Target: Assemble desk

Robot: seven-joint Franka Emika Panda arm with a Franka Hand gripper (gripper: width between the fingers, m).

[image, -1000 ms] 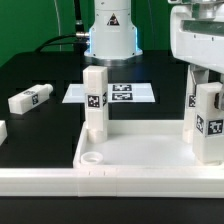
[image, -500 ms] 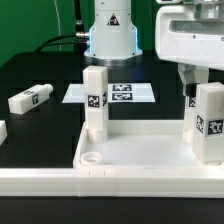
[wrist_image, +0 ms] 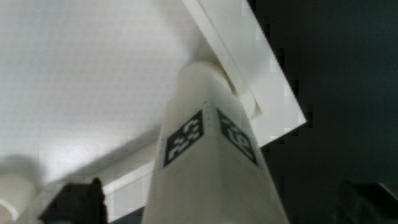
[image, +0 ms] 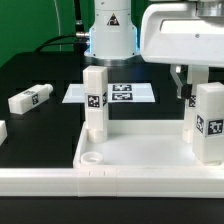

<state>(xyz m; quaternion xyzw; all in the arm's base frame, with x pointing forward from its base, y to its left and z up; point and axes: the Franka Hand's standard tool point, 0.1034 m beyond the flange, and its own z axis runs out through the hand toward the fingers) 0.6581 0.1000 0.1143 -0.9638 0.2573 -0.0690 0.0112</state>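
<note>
End effector (wrist_image: 222, 205) hangs open, fingers (wrist_image: 75, 203) straddling without touching an upright leg (image: 210, 122) at the exterior view's right of the desk top (image: 140, 152) on the worktop (image: 40, 60), probably lined up to grip and twist it.

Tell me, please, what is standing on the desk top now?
On the desk top, one leg stands upright at the exterior view's left, two more legs at its right. A near corner socket is empty. The legs' seated ends are hidden.
</note>
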